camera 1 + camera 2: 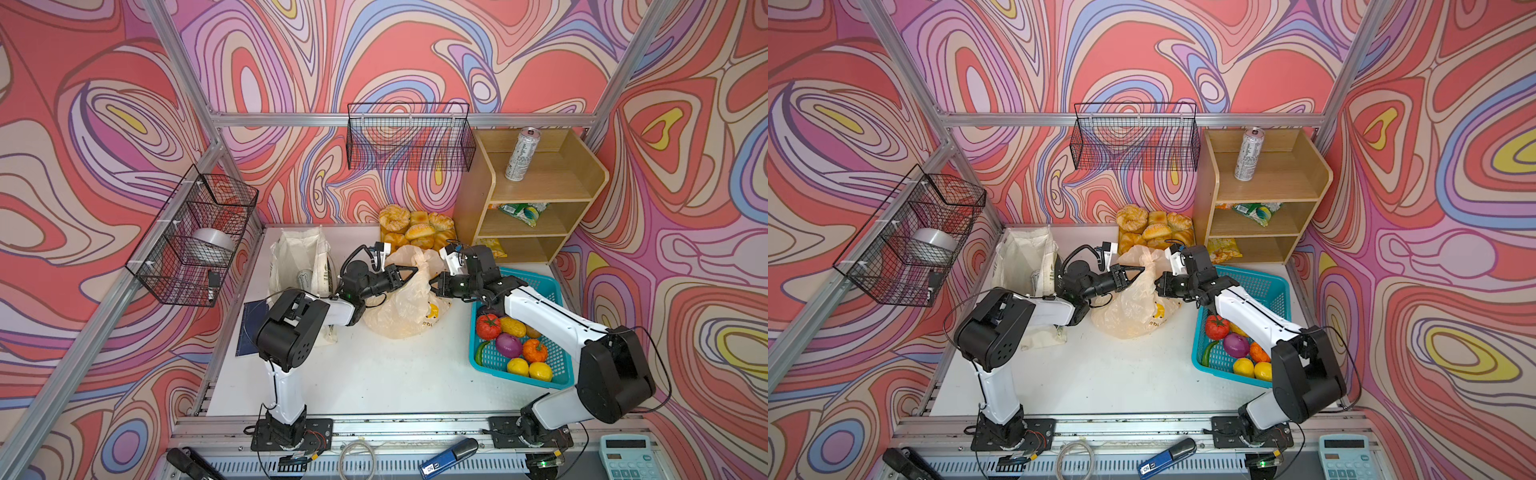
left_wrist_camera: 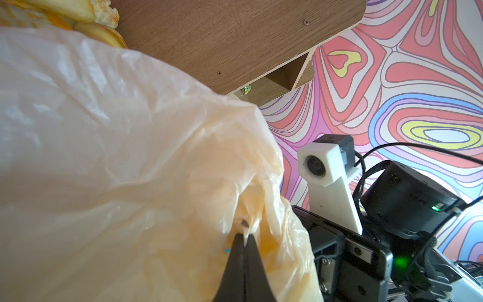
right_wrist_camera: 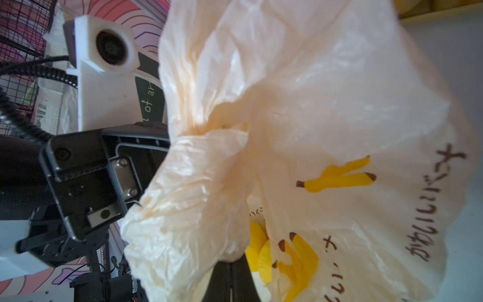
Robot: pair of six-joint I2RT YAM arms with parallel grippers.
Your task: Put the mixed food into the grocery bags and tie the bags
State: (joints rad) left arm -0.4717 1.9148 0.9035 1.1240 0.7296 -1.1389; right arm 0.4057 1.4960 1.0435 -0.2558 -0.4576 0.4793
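Left gripper point(image 2: 243, 234) is clamped shut on a pinch of the plastic bag point(image 2: 130, 157), the film caught between its black tips. The right gripper point(image 3: 231, 262) is closed too, nipping a bunched fold of that bag from the opposite side, with its tips buried under the film. That bag slumps mid-table point(image 1: 374, 374) between the two grippers, just in front of the bread rolls point(image 1: 415, 230). What's inside I can't properly make out: yellow shows through the film, possibly only the banana print.

I count two bags in all. The cloth tote point(image 1: 295, 253) stands at the back left, its lower part behind the left arm. One drink can point(image 1: 521, 154) stands on top of the shelf point(image 1: 552, 174), and two snack packets point(image 1: 524, 212) lie on the levels below. Two lemons point(image 1: 517, 367) sit at the near end of the teal basket point(image 1: 540, 286). One cucumber point(image 1: 481, 352) peeks out at the basket's edge, and the right arm covers some of the produce.
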